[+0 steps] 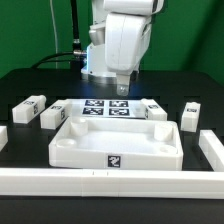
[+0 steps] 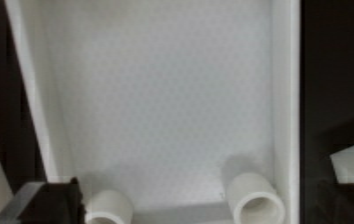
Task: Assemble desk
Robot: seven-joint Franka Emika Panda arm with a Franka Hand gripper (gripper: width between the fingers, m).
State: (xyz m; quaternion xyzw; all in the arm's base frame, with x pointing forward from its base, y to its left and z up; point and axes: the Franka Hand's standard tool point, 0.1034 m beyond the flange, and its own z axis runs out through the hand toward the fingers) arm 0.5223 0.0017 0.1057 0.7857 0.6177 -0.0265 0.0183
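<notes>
Hovering over the desk top (image 1: 80, 150), tool (image 1: 120, 88) wide open and empty, fingers (image 2: 248, 198) clear of its raised rim.

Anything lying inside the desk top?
No loose part shows inside the desk top: its floor looks bare, apart from two round white stubs at one end in the wrist view. Its front rim hides the nearest strip of floor in the exterior view.

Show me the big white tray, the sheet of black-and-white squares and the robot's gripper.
desk top (image 1: 75, 155): exterior view, on its front wall.
marker board (image 1: 105, 107): exterior view, on its tagged face.
gripper (image 1: 122, 90): exterior view, midway between its fingertips.
</notes>
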